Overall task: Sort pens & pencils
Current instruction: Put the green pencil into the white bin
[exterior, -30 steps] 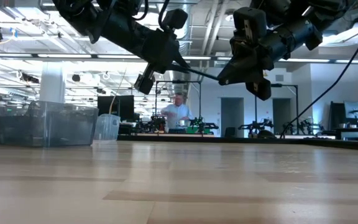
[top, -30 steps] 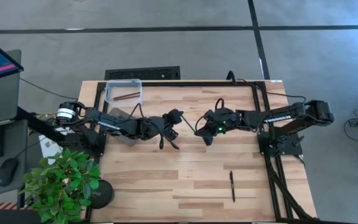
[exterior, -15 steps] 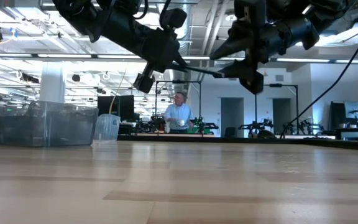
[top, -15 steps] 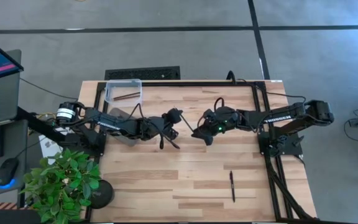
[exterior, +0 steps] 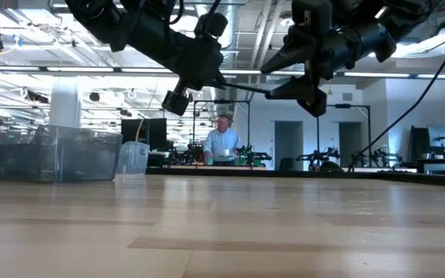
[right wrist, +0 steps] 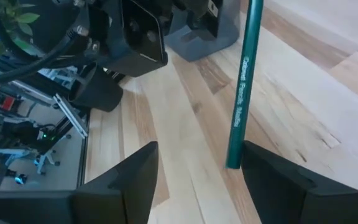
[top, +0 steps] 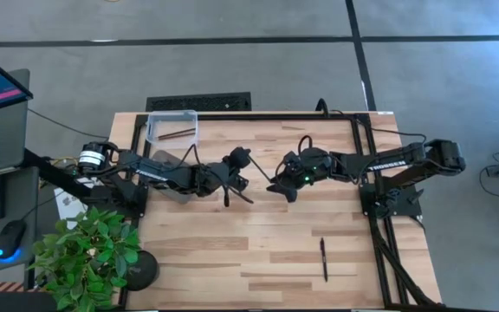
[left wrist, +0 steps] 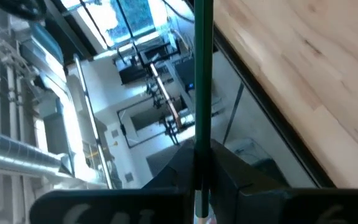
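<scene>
both arms hang above the middle of the wooden table (top: 258, 251), their tips nearly meeting. the left gripper (top: 236, 178) is clenched on a thin green pencil (right wrist: 244, 81), which runs straight out from between its fingers in the left wrist view (left wrist: 202, 93) and points toward the right arm. in the right wrist view the pencil's free end lies between the right arm's two dark fingers (right wrist: 132, 180), which stand spread apart and do not touch it, so the right gripper (top: 277, 185) is released, just beside the left one at about 3 o'clock from it. in the low view both grippers hang well above the tabletop with the pencil spanning between them (exterior: 242, 87). a black pen (top: 324, 259) lies alone on the table toward 5 o'clock, well apart from the arms. a clear bin (top: 171, 126) at the table's 11 o'clock corner holds a brownish stick (top: 177, 133). a person (exterior: 222, 144) shows in the room beyond the table.
</scene>
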You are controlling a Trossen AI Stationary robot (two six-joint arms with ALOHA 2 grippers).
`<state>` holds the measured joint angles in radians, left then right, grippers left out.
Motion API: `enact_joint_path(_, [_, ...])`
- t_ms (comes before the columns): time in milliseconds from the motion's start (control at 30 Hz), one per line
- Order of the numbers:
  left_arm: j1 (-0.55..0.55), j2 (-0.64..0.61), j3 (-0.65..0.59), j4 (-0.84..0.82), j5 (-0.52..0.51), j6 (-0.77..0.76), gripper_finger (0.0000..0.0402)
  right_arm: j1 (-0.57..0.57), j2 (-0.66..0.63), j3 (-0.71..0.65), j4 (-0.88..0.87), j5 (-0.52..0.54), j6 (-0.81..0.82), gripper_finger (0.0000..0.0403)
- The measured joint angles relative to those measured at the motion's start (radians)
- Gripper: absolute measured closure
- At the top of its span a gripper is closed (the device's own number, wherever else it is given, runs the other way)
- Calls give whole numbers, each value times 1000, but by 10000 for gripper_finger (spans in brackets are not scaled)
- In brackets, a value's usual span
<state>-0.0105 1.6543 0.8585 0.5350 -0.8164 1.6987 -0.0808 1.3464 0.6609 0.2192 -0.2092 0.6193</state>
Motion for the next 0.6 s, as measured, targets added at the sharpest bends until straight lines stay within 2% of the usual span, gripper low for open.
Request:
enact_joint_path(233, [9,-3,0,-4,-161,-5,393,2,0,0,-50,-5,-43,158])
enact_joint_path(333, [22,-23,0,-32,-200,-74,393,1,0,0,-88,-4,-53,158])
enact_joint_path(600, [83,-196,-2,-434,-209,-450,390,10,0,0,-180,9,-104,158])
